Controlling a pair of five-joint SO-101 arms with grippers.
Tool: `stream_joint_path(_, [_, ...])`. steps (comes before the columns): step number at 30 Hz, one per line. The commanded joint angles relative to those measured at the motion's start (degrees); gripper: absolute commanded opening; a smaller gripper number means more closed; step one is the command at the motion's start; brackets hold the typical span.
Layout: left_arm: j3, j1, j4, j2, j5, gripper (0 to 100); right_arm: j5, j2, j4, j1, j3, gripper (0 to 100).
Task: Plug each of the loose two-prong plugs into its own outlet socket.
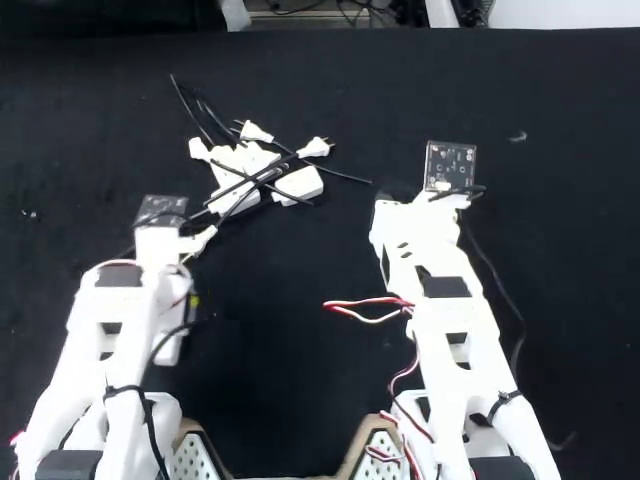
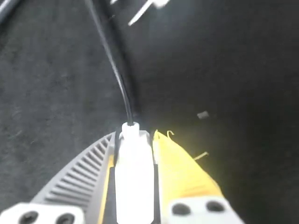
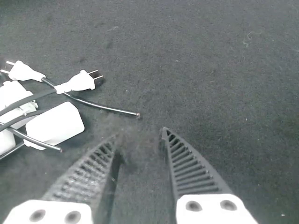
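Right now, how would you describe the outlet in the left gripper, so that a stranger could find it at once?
On the black table, find the white pile of outlets. Just on the arms' side of it, the left gripper has its fingers shut on a white outlet with a black cord. Two plugs lie free at the pile's far side.

The high camera looks down over my black table (image 1: pixel 560 300) from my arms' side. Wrist cameras sit close behind my left gripper (image 2: pixel 135 135) and right gripper (image 3: pixel 139 134); the right wrist and high views share the white plugs (image 1: pixel 315 150) (image 3: pixel 77 83).
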Motion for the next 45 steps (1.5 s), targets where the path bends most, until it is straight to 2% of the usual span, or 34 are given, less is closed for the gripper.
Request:
stream_joint_path(1, [-9.4, 10.1, -0.7, -1.0, 10.4, 3, -0.1, -0.1, -1.3, -0.7, -1.2, 11.9])
stream_joint_path(4, [-15.9, 16.9, -0.7, -1.0, 15.5, 3, -0.1, -0.1, -1.3, -0.7, -1.1, 11.9])
stream_joint_path(7, [-19.5, 20.7, -3.0, -0.4, 18.1, 3, -0.1, -0.1, -1.3, -0.4, -1.0, 11.9])
stream_joint_path(9, [-17.5, 21.1, -8.4, -0.3, 19.3, 3, -0.1, -0.1, -1.3, -0.4, -1.0, 11.9])
stream_joint_path(14, [-3.6, 21.3, -29.5, -0.4, 19.3, 4, 1.1, -0.1, -1.3, -0.5, -1.0, 11.9])
stream_joint_path(16, [0.0, 22.5, -32.9, -0.4, 19.4, 11, 2.2, -0.1, -1.3, -0.7, -0.9, 11.8])
stream_joint_path(20, [4.4, 23.0, -32.8, -0.4, 19.4, 30, 2.3, -0.1, -1.3, -0.7, -0.9, 11.8])
stream_joint_path(27, [6.2, 12.4, -32.8, -1.0, 18.5, 26, 2.3, -0.1, -1.3, -0.7, -0.9, 11.8])
stream_joint_path(31, [6.7, 9.3, -32.8, -0.4, 12.8, 26, 2.3, -0.1, -1.3, -0.7, -0.9, 11.8])
stream_joint_path(36, [9.5, 6.5, -32.7, -1.1, 10.0, 26, 2.3, -0.1, -1.3, -0.8, -0.9, 11.8])
stream_joint_path(45, [8.4, 3.2, -20.7, -1.1, 3.2, 26, 2.3, -0.1, -1.3, -1.9, -0.9, 11.8])
